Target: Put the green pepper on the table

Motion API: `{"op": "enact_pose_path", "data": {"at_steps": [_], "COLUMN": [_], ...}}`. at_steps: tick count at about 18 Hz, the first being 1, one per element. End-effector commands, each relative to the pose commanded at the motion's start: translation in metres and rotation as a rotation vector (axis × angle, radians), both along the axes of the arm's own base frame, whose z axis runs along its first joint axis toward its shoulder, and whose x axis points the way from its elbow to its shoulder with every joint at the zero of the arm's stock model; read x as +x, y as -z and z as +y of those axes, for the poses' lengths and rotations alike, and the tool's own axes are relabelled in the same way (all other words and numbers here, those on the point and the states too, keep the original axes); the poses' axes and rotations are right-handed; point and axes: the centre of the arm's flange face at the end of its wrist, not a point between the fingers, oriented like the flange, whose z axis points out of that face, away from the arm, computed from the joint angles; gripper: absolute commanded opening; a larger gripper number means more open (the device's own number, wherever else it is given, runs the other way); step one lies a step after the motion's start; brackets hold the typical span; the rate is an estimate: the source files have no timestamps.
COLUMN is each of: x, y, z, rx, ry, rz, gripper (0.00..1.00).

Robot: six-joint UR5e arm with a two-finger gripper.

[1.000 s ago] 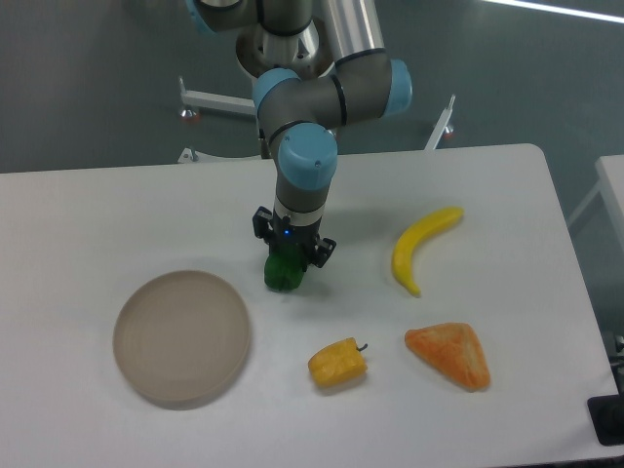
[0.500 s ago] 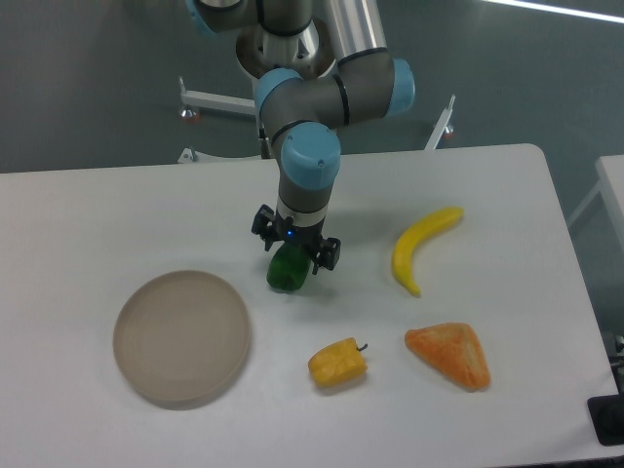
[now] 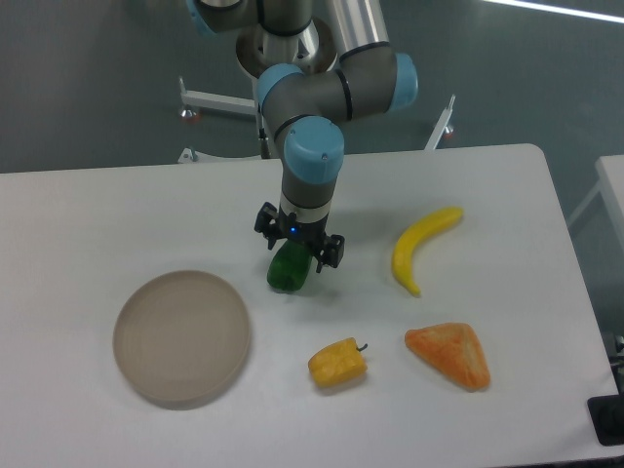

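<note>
Pepper (image 3: 288,270): small, dark green, glossy, oblong and lumpy. Lies on the table near its middle, long axis tilted, lower end toward the camera; upper end is covered from above, so its full length cannot be seen. It appears to rest on the surface, though contact is hard to confirm.

Table (image 3: 88,210): large, flat, white top with rounded corners, spanning nearly the whole view.

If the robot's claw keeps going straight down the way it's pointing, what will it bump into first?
The gripper points down at the table, and the green pepper sits right beneath it, so it would likely meet the pepper first. Whether its fingers already touch the pepper isn't clear from this view.
</note>
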Motion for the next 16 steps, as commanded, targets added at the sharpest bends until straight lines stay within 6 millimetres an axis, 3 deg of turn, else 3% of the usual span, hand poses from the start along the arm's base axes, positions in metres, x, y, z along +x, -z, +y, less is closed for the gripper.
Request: {"op": "enact_pose_path", "data": {"at_steps": [3,8,16], "x": [-0.030,-0.068,-0.142], "y": [-0.028,-0.046,-0.069], "z": [-0.014,-0.019,0.024], "rx": [0.033,0.062,0.118], "ry": [-0.013,0.019,0.190], "rz": [0.042,0.079,0.181], "gripper": [1.00,1.00,1.00]}}
